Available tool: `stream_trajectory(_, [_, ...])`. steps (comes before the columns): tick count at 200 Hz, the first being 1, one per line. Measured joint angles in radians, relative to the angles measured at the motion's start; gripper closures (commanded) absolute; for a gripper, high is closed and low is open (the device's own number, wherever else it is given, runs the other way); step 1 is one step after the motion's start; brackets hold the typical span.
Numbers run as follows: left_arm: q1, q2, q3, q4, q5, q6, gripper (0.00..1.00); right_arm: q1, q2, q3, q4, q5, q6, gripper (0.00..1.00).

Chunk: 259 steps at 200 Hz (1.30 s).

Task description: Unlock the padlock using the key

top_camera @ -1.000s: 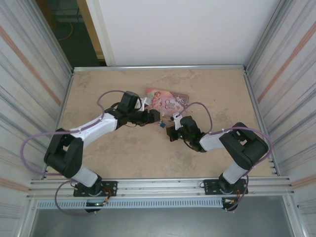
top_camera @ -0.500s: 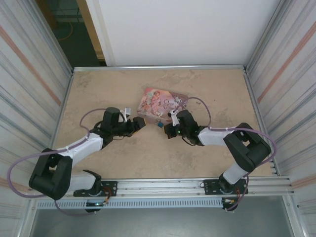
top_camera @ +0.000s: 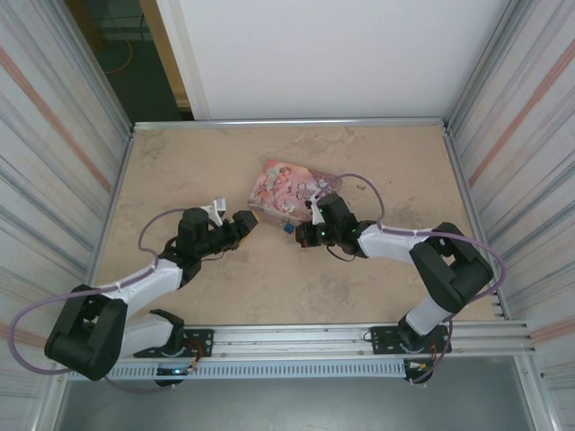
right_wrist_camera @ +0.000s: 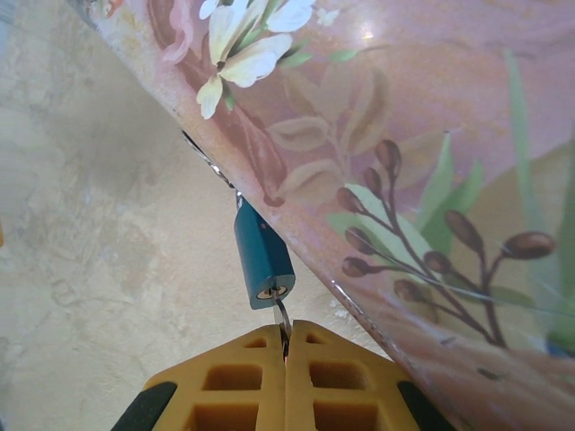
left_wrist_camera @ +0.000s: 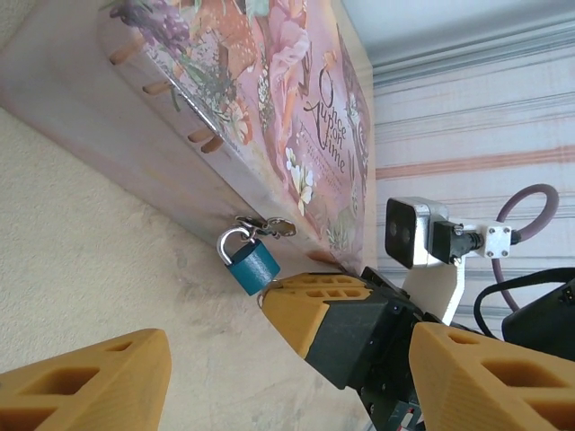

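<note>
Where the pink illustrated tin [top_camera: 289,182] meets the counter [top_camera: 386,171], the padlock [top_camera: 286,228] sits just beside the tin's near side wall. Blue body, small silvery shackle. In the left wrist view the padlock [left_wrist_camera: 252,266] has its shackle hooked through a small metal clasp on the tin [left_wrist_camera: 269,81]. Shackle looks closed.

Right wrist view: padlock [right_wrist_camera: 263,263] with its keyhole end facing the camera. A thin metal key [right_wrist_camera: 282,316] runs from the keyhole into the right end effector [right_wrist_camera: 287,337]. Its yellow pads are clenched together on the key, no gap between them. From above, the right end effector [top_camera: 299,235] is just on the right of the padlock, low over the counter.

Left end effector [top_camera: 250,222] is near the tin's left corner, apart from the padlock, pointing toward it. In its own view the left end effector [left_wrist_camera: 287,359] is released: yellow fingers [left_wrist_camera: 90,382] spread wide, grasping nothing.
</note>
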Motion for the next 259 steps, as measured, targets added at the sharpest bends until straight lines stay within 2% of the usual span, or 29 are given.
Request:
stream_trajectory(69, [0.000,0.037,-0.020,0.090,0.001,-0.083,0.27,0.006,0.000,0.012,0.002,-0.031,0.201,1.00])
stream_trajectory(115, [0.000,0.118,-0.039,0.203,0.005,-0.164,0.33,0.028,0.008,0.013,0.028,-0.042,0.286,1.00])
stream_trajectory(205, [-0.060,0.288,-0.046,0.378,0.011,-0.239,0.36,0.037,0.019,0.013,0.055,-0.046,0.320,1.00])
stream_trajectory(259, [-0.092,0.349,-0.035,0.424,0.011,-0.251,0.44,0.047,0.024,0.024,0.054,-0.046,0.338,1.00])
